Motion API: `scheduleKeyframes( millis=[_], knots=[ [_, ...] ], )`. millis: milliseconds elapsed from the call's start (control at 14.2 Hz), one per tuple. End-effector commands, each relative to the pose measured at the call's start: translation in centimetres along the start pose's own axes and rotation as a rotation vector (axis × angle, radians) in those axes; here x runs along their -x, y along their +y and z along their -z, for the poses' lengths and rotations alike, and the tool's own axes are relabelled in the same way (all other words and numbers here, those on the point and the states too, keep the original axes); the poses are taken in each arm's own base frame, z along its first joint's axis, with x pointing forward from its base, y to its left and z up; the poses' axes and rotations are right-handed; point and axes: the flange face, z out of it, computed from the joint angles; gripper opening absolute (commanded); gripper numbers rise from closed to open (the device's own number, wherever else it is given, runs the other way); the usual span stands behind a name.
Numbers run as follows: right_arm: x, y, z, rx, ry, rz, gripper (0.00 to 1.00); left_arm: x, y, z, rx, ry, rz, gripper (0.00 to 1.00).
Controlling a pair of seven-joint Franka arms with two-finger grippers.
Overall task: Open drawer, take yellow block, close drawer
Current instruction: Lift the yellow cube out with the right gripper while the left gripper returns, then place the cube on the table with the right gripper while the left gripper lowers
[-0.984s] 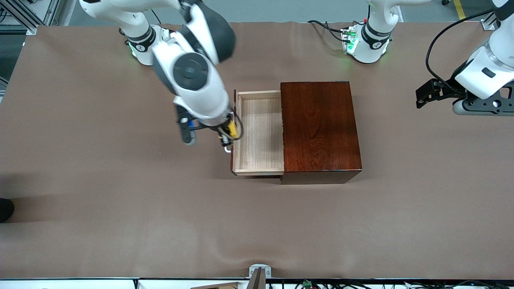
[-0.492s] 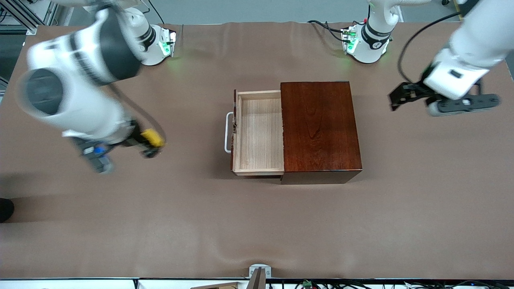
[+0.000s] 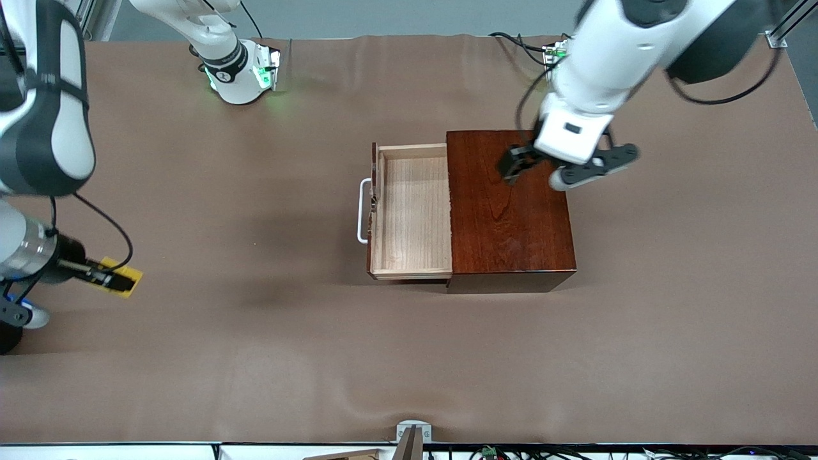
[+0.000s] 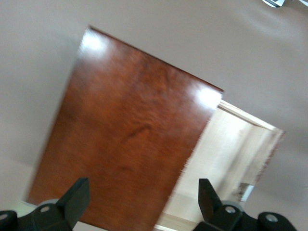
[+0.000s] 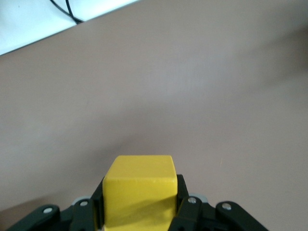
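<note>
Your right end effector [image 3: 118, 279] has carried the yellow block [image 3: 121, 278] clear, clamped, over the worktop [image 3: 255, 358]. Your left end effector [image 3: 511, 167], spread wide, has swung over the box [image 3: 511, 223], probably to shut the drawer [image 3: 409, 211].

The drawer [image 3: 412, 214] juts from the box [image 3: 508, 207] toward the right arm's end of the table [image 3: 255, 358].

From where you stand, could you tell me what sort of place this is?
Most likely a robotics lab bench: a table under one brown cover, two arm bases bolted along its edge with cables trailing, aluminium framing at the corners, and only a wooden box set out.
</note>
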Motion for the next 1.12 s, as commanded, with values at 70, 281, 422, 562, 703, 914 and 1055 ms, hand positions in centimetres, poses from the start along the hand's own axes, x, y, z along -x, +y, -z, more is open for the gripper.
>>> scheduleKeyframes(
  millis=[70,281,422,562,703,914,1055],
  knots=[
    [-3.9,4.7,-11.5,0.012,0.021,0.143,0.00,2.8,5.4,-2.4,0.023,-0.004,0.111,1.00],
    [-5.7,6.3,-16.2,0.001,0.103,0.213,0.00,7.8,8.2,-5.2,-0.010,-0.032,0.112,1.00],
    [-5.5,5.6,-19.6,0.004,0.075,0.223,0.00,10.2,10.0,-7.2,-0.016,-0.053,0.215,1.00],
    [-5.8,4.9,-22.6,-0.001,0.112,0.232,0.00,12.3,11.9,-8.8,-0.006,-0.075,0.294,1.00],
    [-5.4,3.4,-24.7,-0.003,0.117,0.251,0.00,14.2,13.5,-10.2,-0.001,-0.098,0.387,1.00],
    [-4.9,2.4,-26.5,-0.003,0.104,0.261,0.00,17.0,15.9,-12.7,0.035,-0.125,0.518,1.00],
    [-5.0,2.5,-26.6,-0.003,0.110,0.259,0.00,18.5,17.5,-14.6,0.078,-0.121,0.636,1.00]
  ],
)
